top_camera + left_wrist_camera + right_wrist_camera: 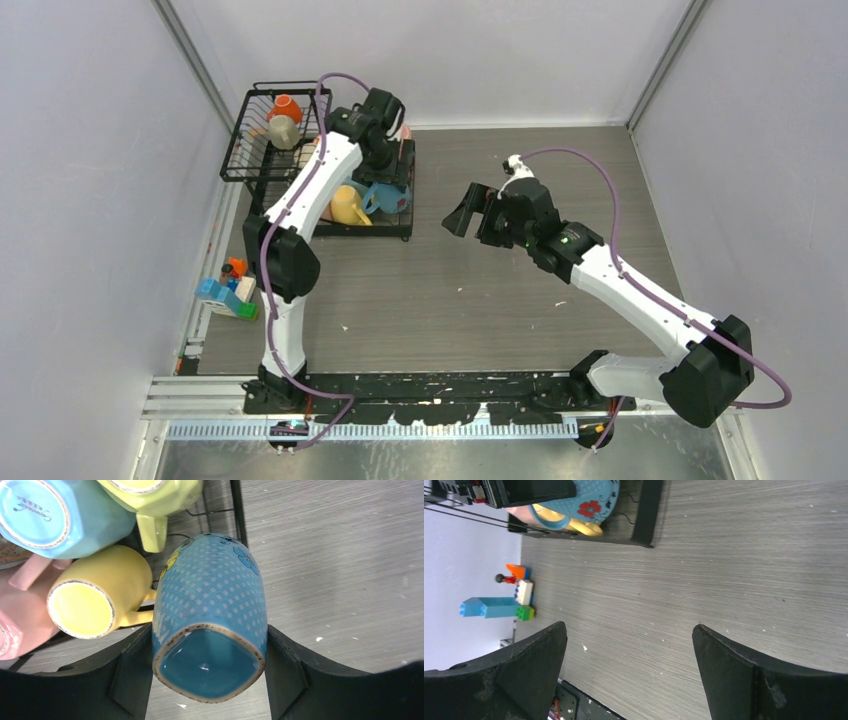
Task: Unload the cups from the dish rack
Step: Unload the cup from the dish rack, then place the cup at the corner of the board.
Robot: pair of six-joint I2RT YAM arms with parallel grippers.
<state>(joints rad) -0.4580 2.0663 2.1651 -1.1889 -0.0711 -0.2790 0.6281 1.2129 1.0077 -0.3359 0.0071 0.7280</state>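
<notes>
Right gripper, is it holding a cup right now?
No, the right gripper is open: its jaws stand wide apart with only the bare table between them.

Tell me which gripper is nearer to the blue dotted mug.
Left. The left gripper is closed around the blue dotted mug at the dish rack; the right gripper hangs open above the table, apart from it.

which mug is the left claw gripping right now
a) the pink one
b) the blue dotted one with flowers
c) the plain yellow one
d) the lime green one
b: in the left wrist view the blue dotted mug sits clamped between the two fingers of the left claw, while the plain yellow mug lies off to the side of it, untouched.
</notes>
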